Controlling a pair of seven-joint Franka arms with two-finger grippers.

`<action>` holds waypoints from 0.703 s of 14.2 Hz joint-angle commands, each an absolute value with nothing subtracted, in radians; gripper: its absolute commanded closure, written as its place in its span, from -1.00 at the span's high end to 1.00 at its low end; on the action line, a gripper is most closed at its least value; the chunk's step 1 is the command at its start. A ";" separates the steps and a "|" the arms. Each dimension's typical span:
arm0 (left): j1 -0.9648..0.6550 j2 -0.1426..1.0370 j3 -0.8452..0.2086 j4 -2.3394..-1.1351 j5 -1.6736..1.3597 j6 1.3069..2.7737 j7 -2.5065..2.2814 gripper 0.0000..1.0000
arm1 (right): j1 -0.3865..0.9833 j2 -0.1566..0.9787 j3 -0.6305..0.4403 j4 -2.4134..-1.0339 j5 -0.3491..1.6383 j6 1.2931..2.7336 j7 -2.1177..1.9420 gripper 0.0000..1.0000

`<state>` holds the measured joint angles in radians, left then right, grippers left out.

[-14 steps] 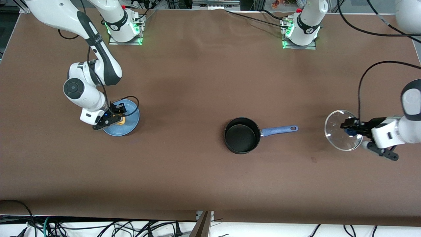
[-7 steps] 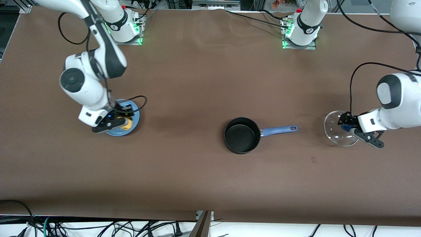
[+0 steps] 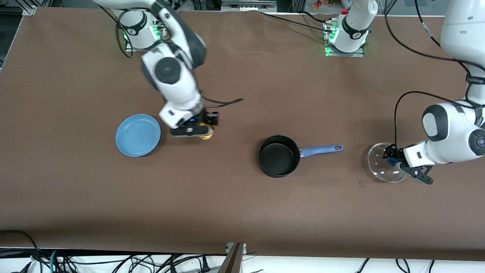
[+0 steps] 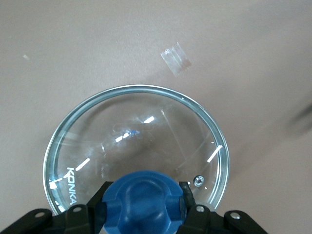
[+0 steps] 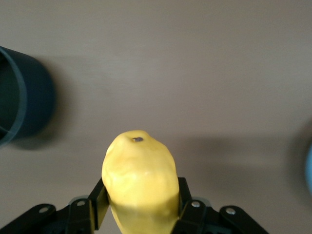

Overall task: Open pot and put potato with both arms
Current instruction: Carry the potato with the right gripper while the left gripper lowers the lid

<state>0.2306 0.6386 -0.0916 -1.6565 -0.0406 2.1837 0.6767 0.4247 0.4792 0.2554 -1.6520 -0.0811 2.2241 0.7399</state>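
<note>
The black pot (image 3: 279, 156) stands open in the middle of the table, its blue handle (image 3: 322, 149) pointing toward the left arm's end; its side shows in the right wrist view (image 5: 19, 95). My right gripper (image 3: 204, 131) is shut on the yellow potato (image 3: 206, 135) (image 5: 140, 180) and holds it over bare table between the plate and the pot. My left gripper (image 3: 392, 160) is shut on the blue knob (image 4: 141, 202) of the glass lid (image 3: 382, 163) (image 4: 146, 131), low over the table at the left arm's end.
An empty light-blue plate (image 3: 138, 135) lies toward the right arm's end of the table. A small patch of clear tape (image 4: 176, 58) is stuck on the brown table near the lid. Cables run along the table's front edge.
My right gripper has lifted the potato off the blue plate and carried it toward the pot. My left gripper has lowered the lid toward the table.
</note>
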 commanded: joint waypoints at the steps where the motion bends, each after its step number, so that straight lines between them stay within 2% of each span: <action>1: 0.203 0.695 -0.087 -1.591 -0.025 2.166 0.625 -1.00 | 0.506 0.661 0.247 -1.401 -0.091 2.197 0.908 -0.53; 5: 0.187 0.690 -0.087 -1.591 -0.005 2.141 0.574 -1.00 | 0.561 0.787 0.247 -1.218 -0.091 2.230 1.002 -0.53; 7: 0.187 0.689 -0.089 -1.591 -0.005 2.137 0.574 -0.19 | 0.590 0.833 0.247 -1.162 -0.091 2.269 1.035 -0.53; 8: 0.189 0.686 -0.090 -1.591 -0.009 2.126 0.572 0.70 | 0.601 0.854 0.247 -1.135 -0.091 2.287 1.051 -0.53; 9: 0.201 0.684 -0.092 -1.591 -0.017 2.122 0.578 1.00 | 0.612 0.876 0.245 -1.114 -0.091 2.305 1.063 -0.53; 10: 0.207 0.680 -0.095 -1.591 -0.021 2.099 0.574 1.00 | 0.621 0.890 0.245 -1.102 -0.091 2.325 1.071 -0.53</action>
<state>0.1962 0.6964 -0.0921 -1.6035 -0.0310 2.1499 0.5931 0.5893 0.8253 0.2528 -1.1919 -0.0817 2.3035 1.0312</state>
